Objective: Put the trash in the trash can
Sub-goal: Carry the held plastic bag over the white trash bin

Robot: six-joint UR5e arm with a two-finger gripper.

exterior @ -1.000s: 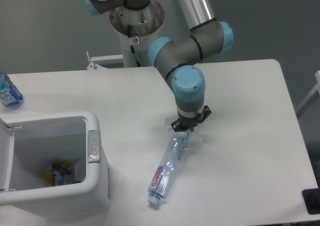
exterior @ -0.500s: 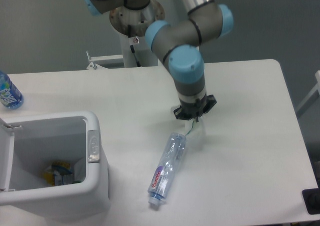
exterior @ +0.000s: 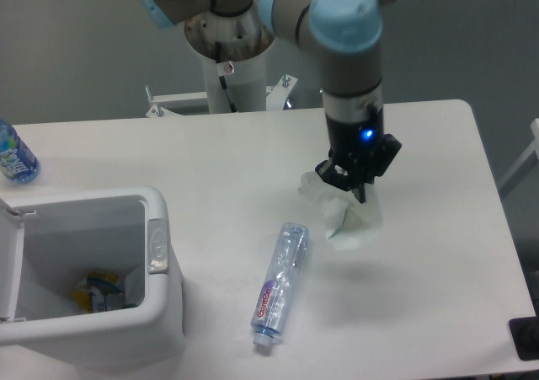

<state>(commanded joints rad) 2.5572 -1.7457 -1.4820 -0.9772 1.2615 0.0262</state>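
My gripper (exterior: 355,188) is shut on the crumpled translucent wrapper (exterior: 349,220), which hangs below it above the table, right of centre. The crushed clear bottle (exterior: 278,284) with a red-lettered white label lies on the table below and left of the gripper, apart from it. The white trash can (exterior: 160,313) stands at the front left, open, with its grey latch tab (exterior: 157,246) facing the bottle. Some colourful rubbish lies inside it.
An upright bottle with a blue label (exterior: 14,155) stands at the far left table edge. The arm's base column (exterior: 230,68) rises behind the table. A dark object (exterior: 525,338) sits at the front right corner.
The gripper has risen and moved right, lifting the wrapper off the table. The crushed bottle stays put, shifted slightly.
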